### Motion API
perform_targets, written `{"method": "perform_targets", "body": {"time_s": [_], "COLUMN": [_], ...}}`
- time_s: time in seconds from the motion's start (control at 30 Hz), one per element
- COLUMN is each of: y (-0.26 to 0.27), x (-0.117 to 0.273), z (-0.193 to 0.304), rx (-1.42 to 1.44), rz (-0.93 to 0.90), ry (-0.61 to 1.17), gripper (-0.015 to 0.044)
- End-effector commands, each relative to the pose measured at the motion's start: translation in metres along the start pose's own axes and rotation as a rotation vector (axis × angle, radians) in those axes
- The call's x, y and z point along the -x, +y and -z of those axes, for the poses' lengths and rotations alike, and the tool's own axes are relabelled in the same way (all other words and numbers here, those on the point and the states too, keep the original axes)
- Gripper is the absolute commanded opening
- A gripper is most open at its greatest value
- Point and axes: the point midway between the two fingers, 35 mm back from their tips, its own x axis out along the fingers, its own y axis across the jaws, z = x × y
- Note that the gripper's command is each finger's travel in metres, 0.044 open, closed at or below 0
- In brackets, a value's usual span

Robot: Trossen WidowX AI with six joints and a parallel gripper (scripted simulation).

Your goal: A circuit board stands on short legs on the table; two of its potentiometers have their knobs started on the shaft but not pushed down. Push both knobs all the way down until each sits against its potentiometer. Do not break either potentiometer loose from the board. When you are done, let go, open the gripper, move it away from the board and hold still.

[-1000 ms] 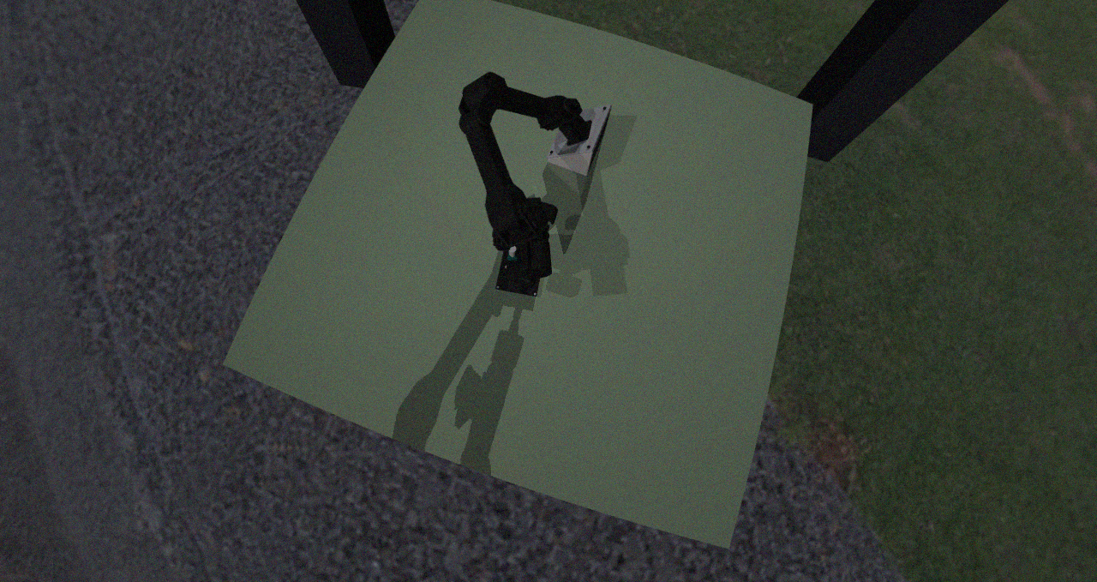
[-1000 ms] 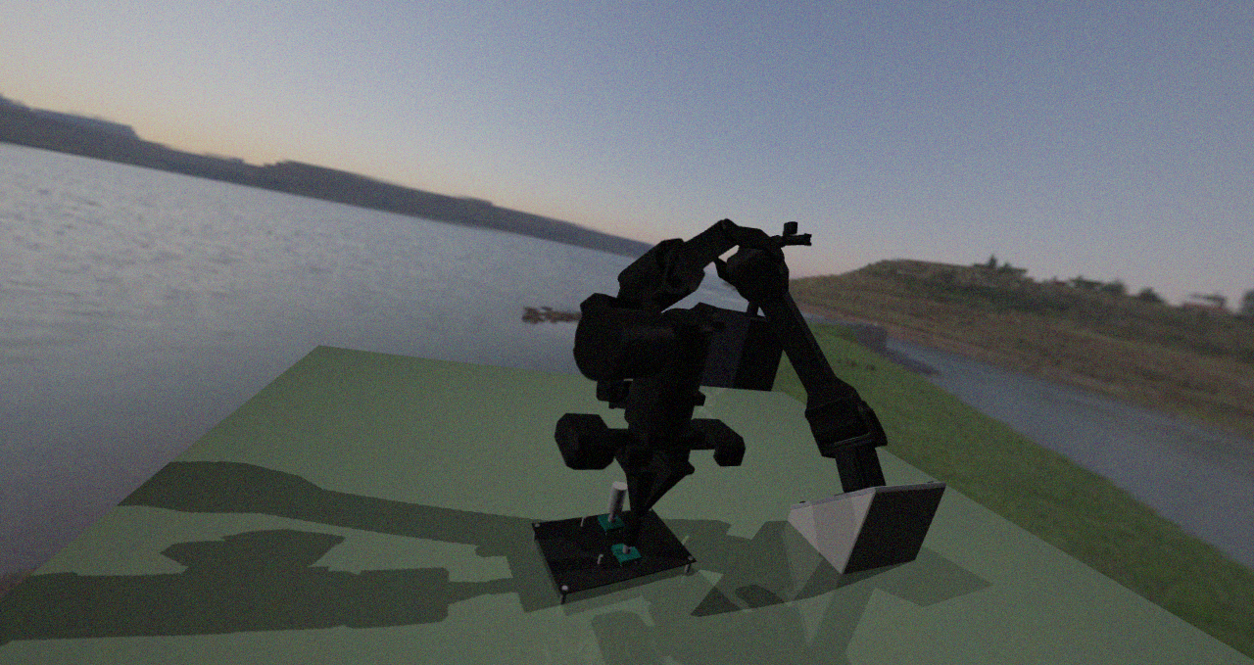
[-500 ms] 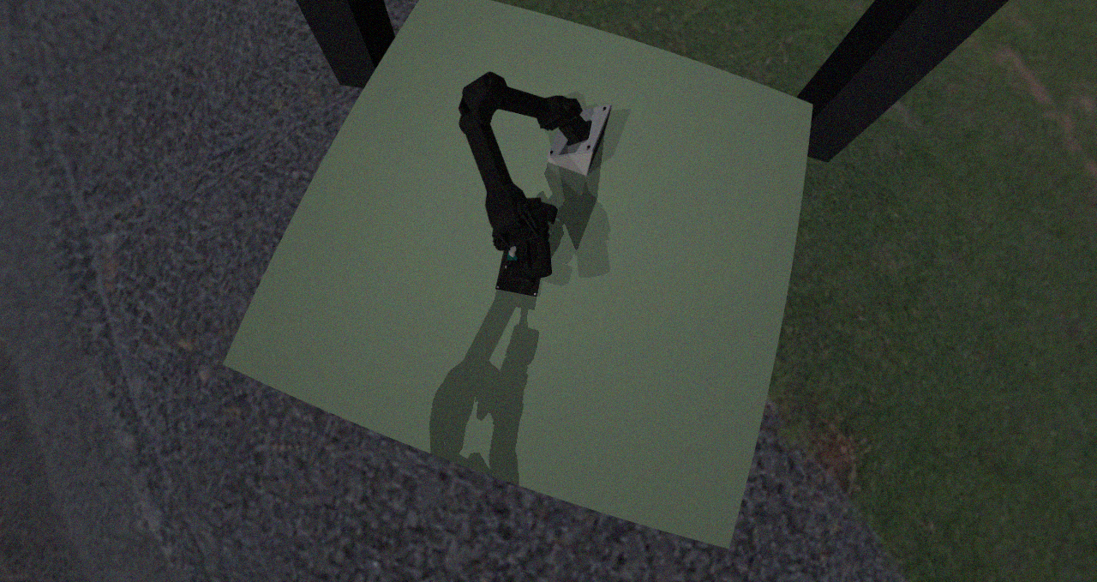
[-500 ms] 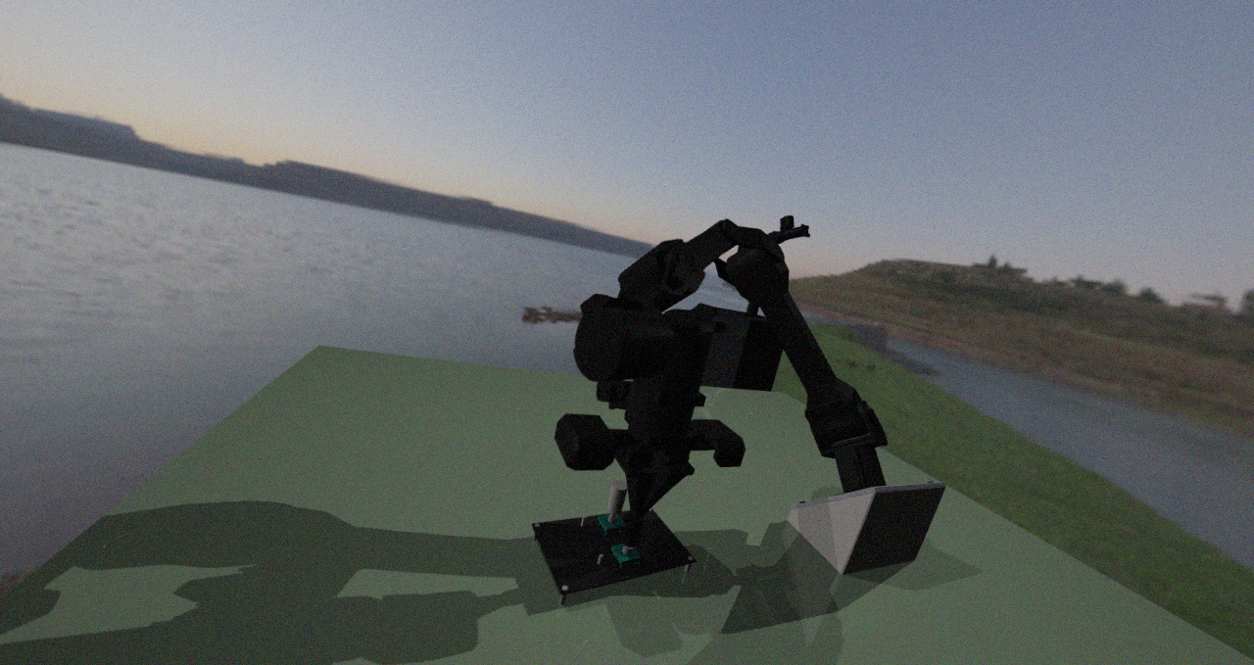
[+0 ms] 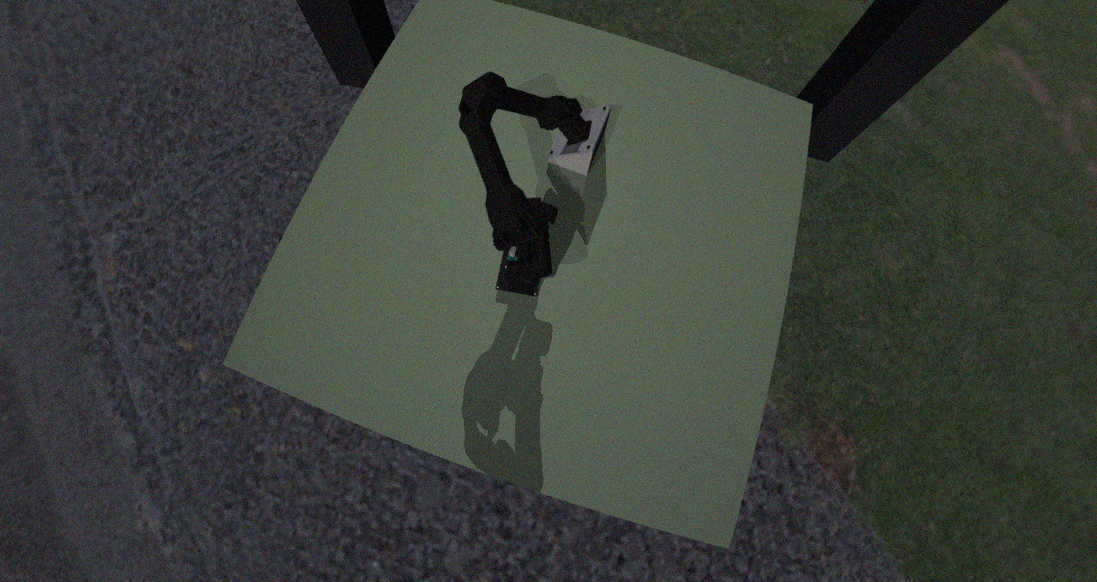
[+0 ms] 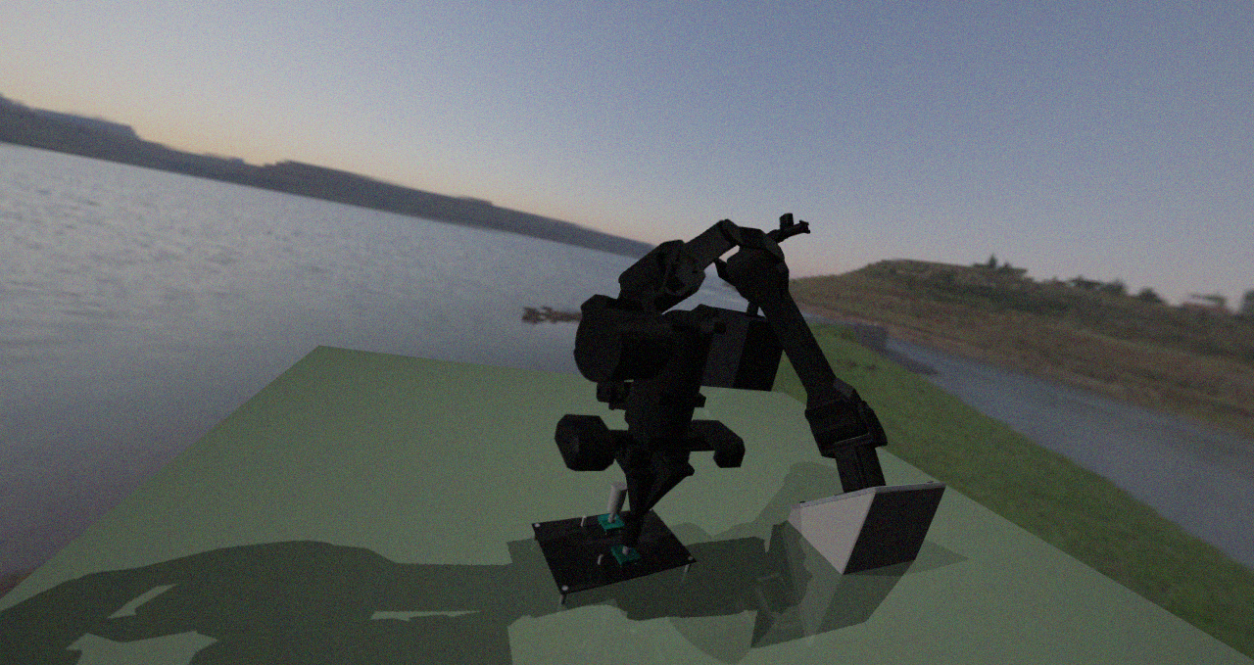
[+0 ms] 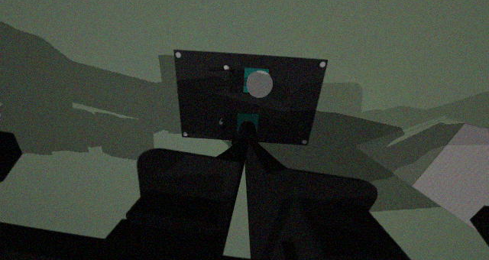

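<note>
Wrist view: jaws together, empty, over the 6 o'clock potentiometer (image 6: 627,557) (image 7: 247,118), seating unclear; 12 o'clock's pale knob (image 5: 512,251) (image 6: 617,497) (image 7: 260,85) looks unpushed, so not done imo.

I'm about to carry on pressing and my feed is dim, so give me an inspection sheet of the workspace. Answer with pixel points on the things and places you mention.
Surface: green table top (image 5: 674,287) (image 6: 394,424) (image 7: 244,19), crossed by shadows.
Board: dark circuit board (image 5: 518,283) (image 6: 569,551) (image 7: 202,99), on short legs.
Pale knob (image 5: 512,251) (image 6: 617,498) (image 7: 260,85): stands tall over one teal potentiometer.
Other potentiometer (image 6: 625,555) (image 7: 244,118): mostly behind the fingertips; knob seating unclear.
Clutter: nothing seen.
Pincer (image 6: 629,540) (image 7: 247,142): shut, nothing held, tips over that second potentiometer.
Cables: nothing seen.
Surroundings: water, grass, hills.
</note>
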Motion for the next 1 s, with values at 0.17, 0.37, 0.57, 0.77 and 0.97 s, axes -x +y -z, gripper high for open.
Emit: {"method": "perform_targets", "body": {"time_s": [0.17, 0.37, 0.57, 0.77, 0.97], "y": [0.0004, 0.0004, 0.0004, 0.0004, 0.0004], "x": [-0.0064, -0.0066, -0.0068, -0.0074, -0.0074], "z": [-0.0004, -0.0004, -0.0004, -0.0004, -0.0004], "rx": [0.000, 0.000, 0.000, 0.000, 0.000], "rz": [0.004, 0.004, 0.004, 0.004, 0.004], "ry": [-0.002, -0.002, -0.002, -0.002, -0.002], "gripper": [0.0000, 0.0000, 0.0000, 0.0000, 0.0000]}}
